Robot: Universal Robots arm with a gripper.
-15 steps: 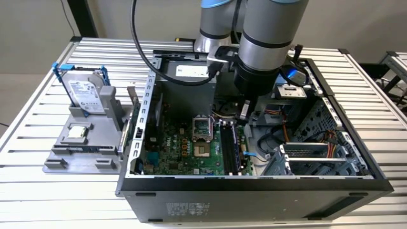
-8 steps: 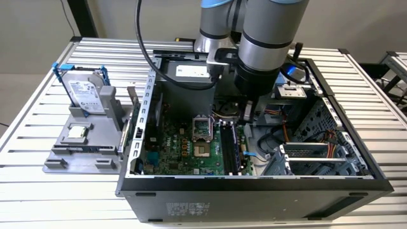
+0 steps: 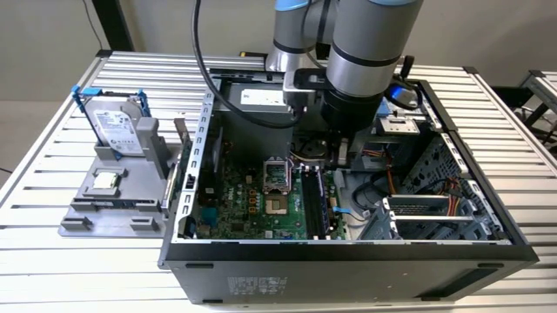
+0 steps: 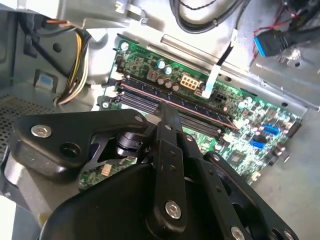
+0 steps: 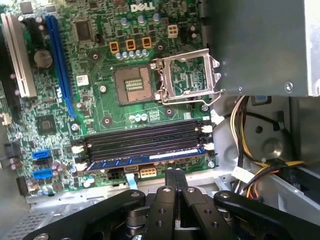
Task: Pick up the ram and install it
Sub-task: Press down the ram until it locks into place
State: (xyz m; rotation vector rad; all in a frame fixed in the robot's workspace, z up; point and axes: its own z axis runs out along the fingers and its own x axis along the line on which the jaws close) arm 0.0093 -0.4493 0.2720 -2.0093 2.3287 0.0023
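Ram (image 5: 145, 159) already lies in its slot on your motherboard (image 5: 100, 107), at six o'clock from the empty socket (image 5: 132, 85); gripper (image 5: 175, 175) pinched narrow, holding nothing.

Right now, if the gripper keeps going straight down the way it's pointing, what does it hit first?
Most likely the ram, already lying in a slot at the motherboard's edge. In the first wrist view the gripper points just beside it, fingers together. Depth is unclear, so it could land on the board edge instead.
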